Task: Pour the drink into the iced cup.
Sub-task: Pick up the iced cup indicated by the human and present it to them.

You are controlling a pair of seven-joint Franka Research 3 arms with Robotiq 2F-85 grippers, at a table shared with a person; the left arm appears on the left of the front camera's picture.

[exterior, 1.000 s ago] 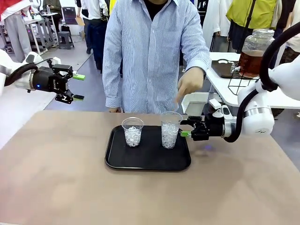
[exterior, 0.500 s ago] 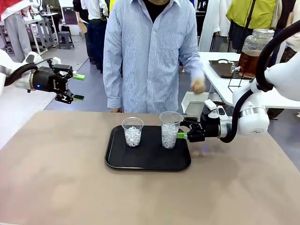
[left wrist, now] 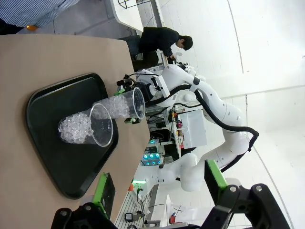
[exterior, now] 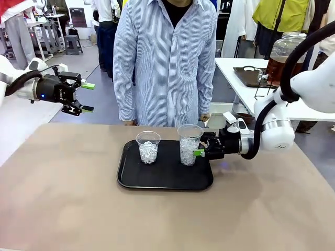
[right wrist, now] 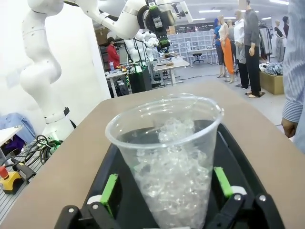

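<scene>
Two iced cups (exterior: 148,147) stand on a black tray (exterior: 157,180) mid-frame. Right tool (exterior: 196,150) is spread around the taller cup (exterior: 189,145). Left tool (exterior: 88,97), upper left, is spread and empty. Brown drink (exterior: 282,68) sits in a jar (exterior: 287,49), upper right.

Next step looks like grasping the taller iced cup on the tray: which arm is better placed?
Right. The right gripper has its open fingers on either side of the taller cup on the tray. The left gripper is open, raised over the table's left side, far from the tray.
</scene>
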